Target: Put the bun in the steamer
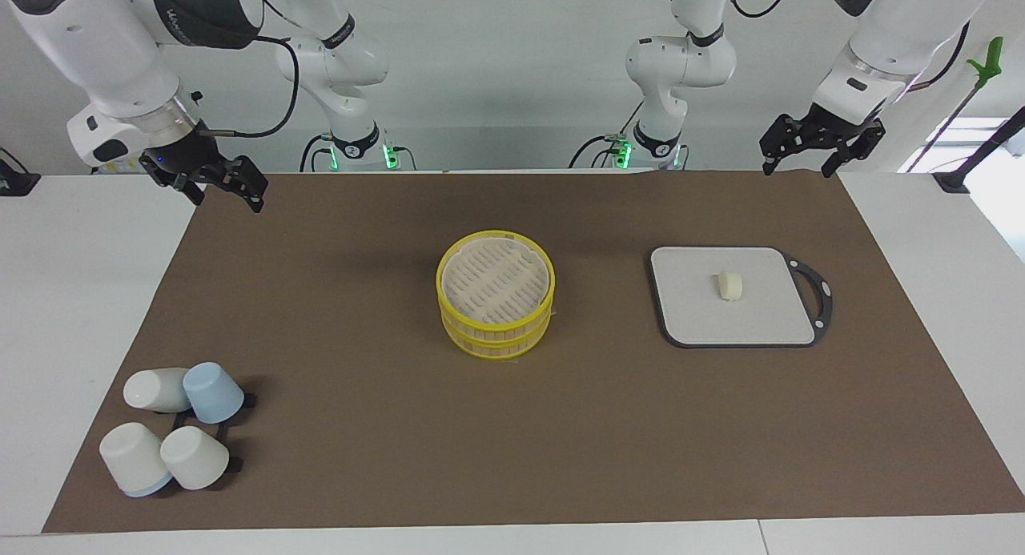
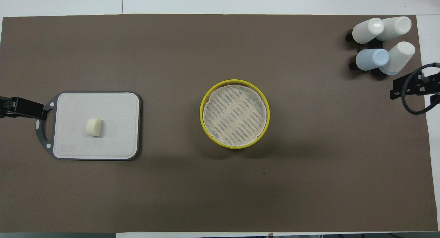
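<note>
The bun (image 1: 729, 286) (image 2: 93, 127), a small cream-white stub, lies near the middle of a white, grey-edged board (image 1: 761, 315) (image 2: 117, 128) toward the left arm's end of the table. The steamer (image 1: 496, 335) (image 2: 201, 115) stands at the table's middle as two stacked yellow-rimmed tiers, and its slatted top floor holds nothing. My left gripper (image 1: 798, 169) hangs open over the mat's end by the board's handle, above and apart from the board. By the middle of the mat's edge at its own end of the table, my right gripper (image 1: 227, 197) is up in the air and open as well. Neither holds anything.
Several white and pale blue cups (image 1: 176, 435) (image 2: 383, 42) sit tilted on a black rack at the right arm's end, farther from the robots than the steamer. A brown mat (image 1: 560, 443) covers most of the white table.
</note>
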